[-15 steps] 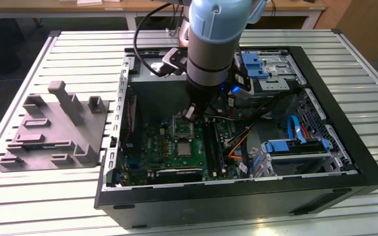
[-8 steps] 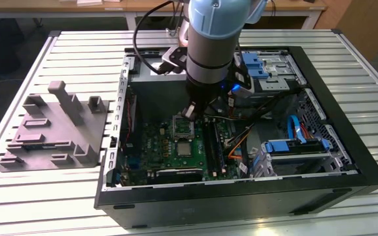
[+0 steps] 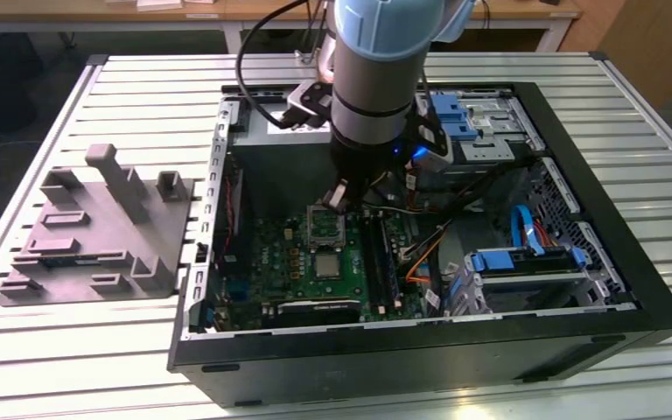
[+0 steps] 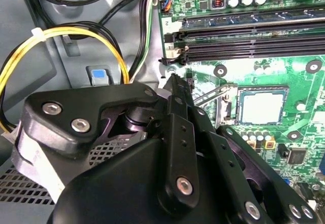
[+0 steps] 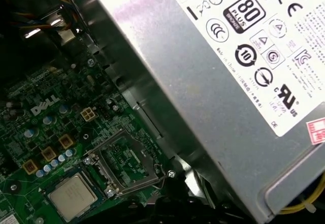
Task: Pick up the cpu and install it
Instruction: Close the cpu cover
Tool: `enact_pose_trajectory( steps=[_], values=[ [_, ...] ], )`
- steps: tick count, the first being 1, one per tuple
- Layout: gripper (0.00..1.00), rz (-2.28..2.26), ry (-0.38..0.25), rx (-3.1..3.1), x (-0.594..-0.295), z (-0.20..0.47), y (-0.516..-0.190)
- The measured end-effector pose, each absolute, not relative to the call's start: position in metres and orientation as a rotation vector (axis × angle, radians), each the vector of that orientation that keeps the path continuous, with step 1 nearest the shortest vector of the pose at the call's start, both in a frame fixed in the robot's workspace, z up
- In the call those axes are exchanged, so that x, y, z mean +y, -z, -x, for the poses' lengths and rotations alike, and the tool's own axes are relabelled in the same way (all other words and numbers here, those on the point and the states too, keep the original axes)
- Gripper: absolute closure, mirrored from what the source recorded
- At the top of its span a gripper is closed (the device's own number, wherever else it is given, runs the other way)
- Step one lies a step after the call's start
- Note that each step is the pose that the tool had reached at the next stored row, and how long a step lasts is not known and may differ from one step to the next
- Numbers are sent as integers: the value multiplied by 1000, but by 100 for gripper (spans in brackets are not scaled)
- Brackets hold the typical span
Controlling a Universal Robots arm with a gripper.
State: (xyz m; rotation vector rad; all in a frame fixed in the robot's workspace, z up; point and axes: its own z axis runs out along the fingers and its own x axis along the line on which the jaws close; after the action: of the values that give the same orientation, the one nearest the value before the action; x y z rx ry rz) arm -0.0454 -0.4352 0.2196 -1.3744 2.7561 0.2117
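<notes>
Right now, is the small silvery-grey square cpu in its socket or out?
In: the cpu lies flat in the socket on the green motherboard, with the metal retention frame swung open.

Lab: slatted alu bench (image 3: 137, 70), robot arm (image 3: 371, 79)

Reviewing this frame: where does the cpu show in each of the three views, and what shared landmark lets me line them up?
Exterior view: the cpu sits in the motherboard's socket, mid-case, below the arm.
Second wrist view: the cpu lies in its socket beyond the gripper's black linkage.
First wrist view: the cpu lies beside the open socket frame.
Shared landmark: that raised socket frame.
</notes>
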Motion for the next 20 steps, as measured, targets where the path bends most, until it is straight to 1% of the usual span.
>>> enact_pose_trajectory(
  steps=[15,20],
  values=[
    [89,1399,-153,2770,-433,46,-227],
    [89,1417,-144,2765,-432,46,-229]
  ],
)
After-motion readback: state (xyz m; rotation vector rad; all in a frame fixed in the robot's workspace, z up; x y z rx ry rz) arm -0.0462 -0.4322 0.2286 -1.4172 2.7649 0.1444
